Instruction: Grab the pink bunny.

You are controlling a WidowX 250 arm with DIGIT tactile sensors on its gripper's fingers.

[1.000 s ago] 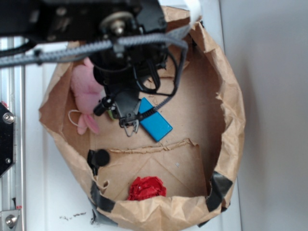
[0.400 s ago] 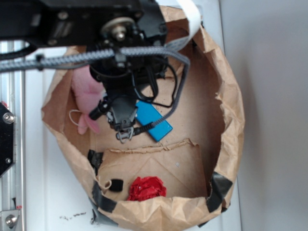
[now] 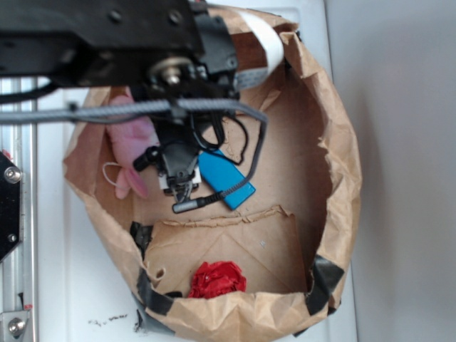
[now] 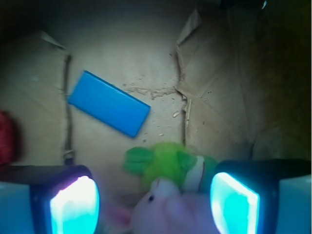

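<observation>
Bunny [image 4: 165, 207] lies between the spread fingers of the end effector [image 4: 153, 204], low in the wrist view, a green toy [image 4: 163, 163] touching its head. A good grab means dropping straight down and closing on pink only — not green. In the exterior view the arm hides part of the bunny [image 3: 132, 146]; the blue block [image 3: 228, 182] lies beside.

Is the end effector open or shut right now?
Open. In the wrist view the end effector has its fingers wide apart, the pink bunny between them, ungripped.
</observation>
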